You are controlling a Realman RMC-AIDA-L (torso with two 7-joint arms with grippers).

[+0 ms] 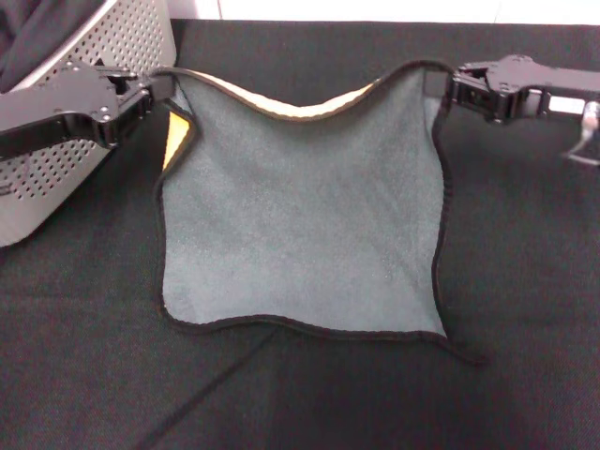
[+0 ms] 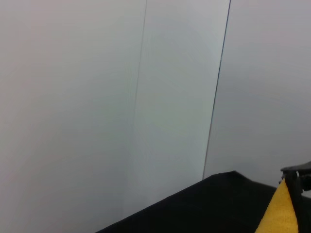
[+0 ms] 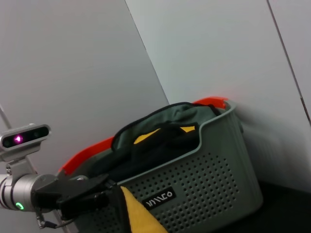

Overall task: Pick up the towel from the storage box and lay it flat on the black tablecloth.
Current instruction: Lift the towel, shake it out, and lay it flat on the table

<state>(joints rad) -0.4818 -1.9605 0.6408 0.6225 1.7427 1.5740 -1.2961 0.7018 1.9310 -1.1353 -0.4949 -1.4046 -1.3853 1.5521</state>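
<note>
I see the towel (image 1: 305, 216) spread grey-green side up mid-frame on the black tablecloth (image 1: 525, 309); left pincer (image 1: 155, 94) and right pincer (image 1: 450, 89) each pinch a far corner. Upper left, the storage box (image 1: 103, 150) holds dark cloth.

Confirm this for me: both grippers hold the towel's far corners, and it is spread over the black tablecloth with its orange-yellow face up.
Not quite. The face turned up is the dull grey-green one; orange-yellow shows only at the folded far edge, as the head view shows. The rest holds: the left gripper and the right gripper pinch the far corners of the towel, spread over the black tablecloth.
</note>
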